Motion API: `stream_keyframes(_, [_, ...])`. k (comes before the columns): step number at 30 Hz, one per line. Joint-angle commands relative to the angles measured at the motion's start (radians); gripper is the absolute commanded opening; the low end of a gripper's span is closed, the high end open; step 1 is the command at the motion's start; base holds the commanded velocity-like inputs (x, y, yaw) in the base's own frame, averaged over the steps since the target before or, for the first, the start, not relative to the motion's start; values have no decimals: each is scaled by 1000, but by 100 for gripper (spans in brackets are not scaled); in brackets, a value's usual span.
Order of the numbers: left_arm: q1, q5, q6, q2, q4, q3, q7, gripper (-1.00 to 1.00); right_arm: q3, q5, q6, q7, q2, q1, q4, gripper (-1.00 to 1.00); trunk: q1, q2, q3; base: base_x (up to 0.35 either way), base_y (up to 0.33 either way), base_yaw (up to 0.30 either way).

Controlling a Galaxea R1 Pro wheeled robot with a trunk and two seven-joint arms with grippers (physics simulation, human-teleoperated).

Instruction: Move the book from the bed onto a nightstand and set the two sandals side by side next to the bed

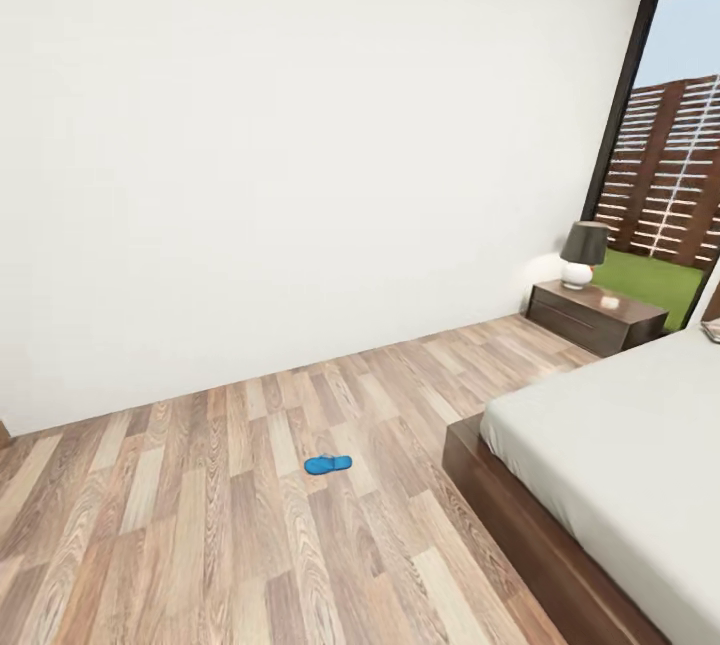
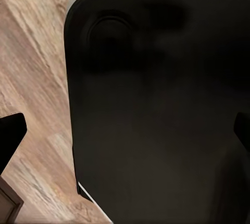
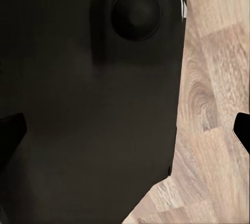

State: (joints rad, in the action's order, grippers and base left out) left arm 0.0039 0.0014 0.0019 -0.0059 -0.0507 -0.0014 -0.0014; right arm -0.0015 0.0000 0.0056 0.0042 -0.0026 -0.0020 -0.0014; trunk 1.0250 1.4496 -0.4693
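White walls and a light wood-plank floor (image 1: 200, 525) made up most of the bedroom, with a tall black-framed window (image 1: 670, 125) at the far right showing a slatted fence and grass. One blue sandal (image 1: 328, 465) lay alone on the open floor, near the foot corner of the bed (image 1: 600, 455) but well apart from it. The bed filled the near right, its pale mattress on a dark wooden frame. Beyond it, against the far wall, stood a dark nightstand (image 1: 595, 315) carrying a lamp (image 1: 582, 255) with a dark shade. At the right edge, on the mattress, a small pale corner of something showed, too little to name. Each wrist camera looked down past the robot's dark body at the floor; the left gripper (image 2: 125, 130) and the right gripper (image 3: 125, 130) showed fingertips spread wide with nothing between them. Judging by this, the task looked barely begun: this sandal sat unpaired and away from the bed, and the nightstand held no book.
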Motion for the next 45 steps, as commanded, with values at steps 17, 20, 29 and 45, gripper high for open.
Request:
stream_keyframes(17, [0,0,-1,2,-118,0,0,100,-1,1,1,0,-3,0,-7,100,0,0,-1,0,0,294])
stream_keyframes(20, [0,0,-1,2,-226,0,0,100,-1,2,1,0,-6,0,-26,100,0,0,-1,0,0,294])
stream_keyframes(29, [-1,0,0,-24,-394,-2,-1,100,-2,0,2,2,-9,0,-228,100,0,0,-1,0,0,283])
stream_keyframes(45, [-14,7,-105,-41,-477,3,0,100,-43,-3,-14,7,-14,0,-514,100,0,0,-1,0,0,26])
